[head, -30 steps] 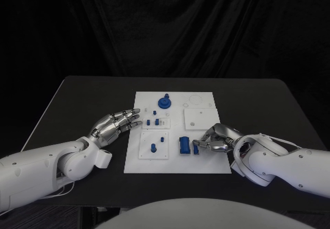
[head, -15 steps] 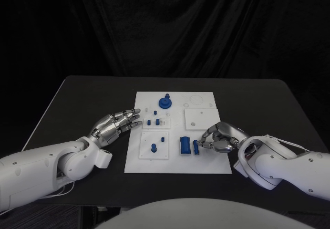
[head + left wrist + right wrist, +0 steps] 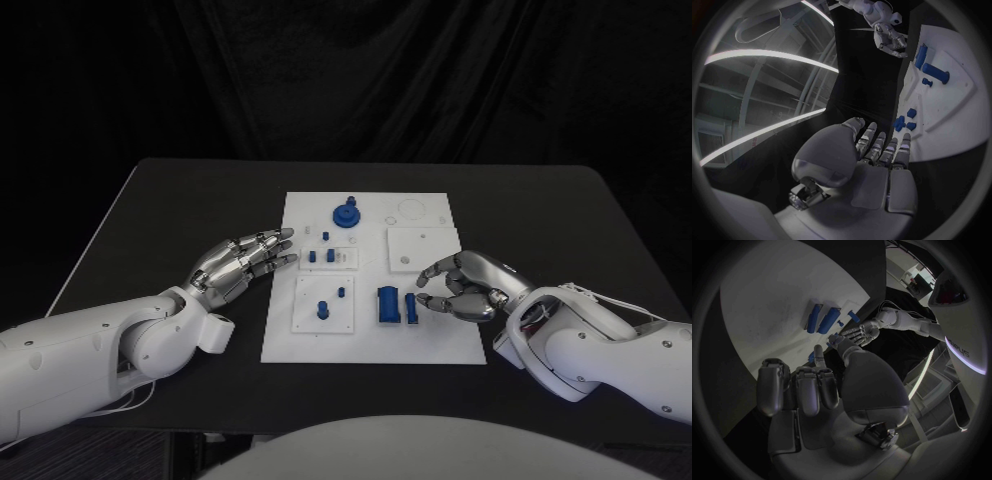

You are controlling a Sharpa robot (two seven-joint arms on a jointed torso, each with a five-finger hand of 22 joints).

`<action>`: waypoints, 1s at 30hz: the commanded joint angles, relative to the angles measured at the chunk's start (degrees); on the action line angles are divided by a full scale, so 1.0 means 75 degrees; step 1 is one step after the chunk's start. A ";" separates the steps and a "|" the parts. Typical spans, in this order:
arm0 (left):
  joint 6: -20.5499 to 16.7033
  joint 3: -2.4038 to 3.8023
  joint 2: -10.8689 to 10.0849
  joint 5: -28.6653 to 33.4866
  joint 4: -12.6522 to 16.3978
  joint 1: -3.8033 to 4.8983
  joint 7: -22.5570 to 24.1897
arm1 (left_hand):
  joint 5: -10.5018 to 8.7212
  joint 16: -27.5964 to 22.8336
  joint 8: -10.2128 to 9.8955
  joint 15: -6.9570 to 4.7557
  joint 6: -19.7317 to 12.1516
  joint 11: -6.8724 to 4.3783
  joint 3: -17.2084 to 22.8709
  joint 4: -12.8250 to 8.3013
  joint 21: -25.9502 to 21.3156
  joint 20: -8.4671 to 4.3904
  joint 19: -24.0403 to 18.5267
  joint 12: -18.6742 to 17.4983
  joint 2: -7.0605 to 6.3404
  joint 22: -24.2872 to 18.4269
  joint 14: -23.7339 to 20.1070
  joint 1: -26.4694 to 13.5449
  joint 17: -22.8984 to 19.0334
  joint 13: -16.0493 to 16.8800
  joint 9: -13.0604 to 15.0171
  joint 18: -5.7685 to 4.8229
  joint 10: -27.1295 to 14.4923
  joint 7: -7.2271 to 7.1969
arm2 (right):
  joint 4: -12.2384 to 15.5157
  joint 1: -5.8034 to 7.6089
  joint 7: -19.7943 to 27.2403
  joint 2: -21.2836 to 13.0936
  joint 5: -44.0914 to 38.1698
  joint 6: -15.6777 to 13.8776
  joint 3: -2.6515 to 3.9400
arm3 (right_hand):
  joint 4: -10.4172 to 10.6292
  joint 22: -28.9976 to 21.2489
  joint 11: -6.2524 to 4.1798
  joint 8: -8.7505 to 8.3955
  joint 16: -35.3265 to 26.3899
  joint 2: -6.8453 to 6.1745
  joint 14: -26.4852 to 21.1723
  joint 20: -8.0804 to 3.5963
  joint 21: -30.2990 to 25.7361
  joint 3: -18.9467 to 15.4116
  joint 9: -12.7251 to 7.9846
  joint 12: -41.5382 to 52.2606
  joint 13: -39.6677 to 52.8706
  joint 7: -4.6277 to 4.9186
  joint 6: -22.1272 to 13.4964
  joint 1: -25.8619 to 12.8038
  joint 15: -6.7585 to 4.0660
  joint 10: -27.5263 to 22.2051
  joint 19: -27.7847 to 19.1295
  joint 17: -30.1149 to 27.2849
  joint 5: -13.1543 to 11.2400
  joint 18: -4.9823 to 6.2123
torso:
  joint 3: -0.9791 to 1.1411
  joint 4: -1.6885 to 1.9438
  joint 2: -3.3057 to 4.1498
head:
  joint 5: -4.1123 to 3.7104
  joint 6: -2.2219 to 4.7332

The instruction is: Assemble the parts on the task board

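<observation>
The right hand (image 3: 464, 284) hovers over the task board (image 3: 372, 340) by its right edge — fingers apart, holding nothing — just beside two blue parts (image 3: 395, 305). The left hand (image 3: 240, 262) rests open at the board's left edge.

White task board (image 3: 372, 345) on black table (image 3: 144, 210)

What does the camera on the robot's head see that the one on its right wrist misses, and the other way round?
The head view alone takes in the whole task board, with the round blue knob standing at its far end. The right wrist view alone shows the right hand from behind, its fingers apart and holding nothing. Both show the two long blue parts lying side by side and the left hand beside the board.
</observation>
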 commanded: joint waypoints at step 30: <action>0.0103 0.0005 0.0022 0.0005 -0.0002 -0.0019 0.0081 | 0.0045 0.0048 0.0038 -0.0004 0.0020 0.0056 0.0071 -0.0001 0.0021 0.0010 0.0068 0.0026 -0.0030 -0.0005 0.0010 -0.0063 0.0011 0.0011 -0.0001 -0.0147 -0.0003 0.0125 | -0.0450 -0.0085 -0.0063 0.0393 -0.0206 0.0596 -0.0011 | -0.0228 0.1594 0.0180 -0.0454 0.0001 0.0077 0.0729 0.0177 -0.0109 0.0030 -0.1060 0.0042 0.2011 0.0169 -0.0216 -0.0046 0.0168 0.0810 0.0511 0.1676 -0.0158 0.0061 | 0.0000 0.0001 -0.0003 | -0.0006 0.0001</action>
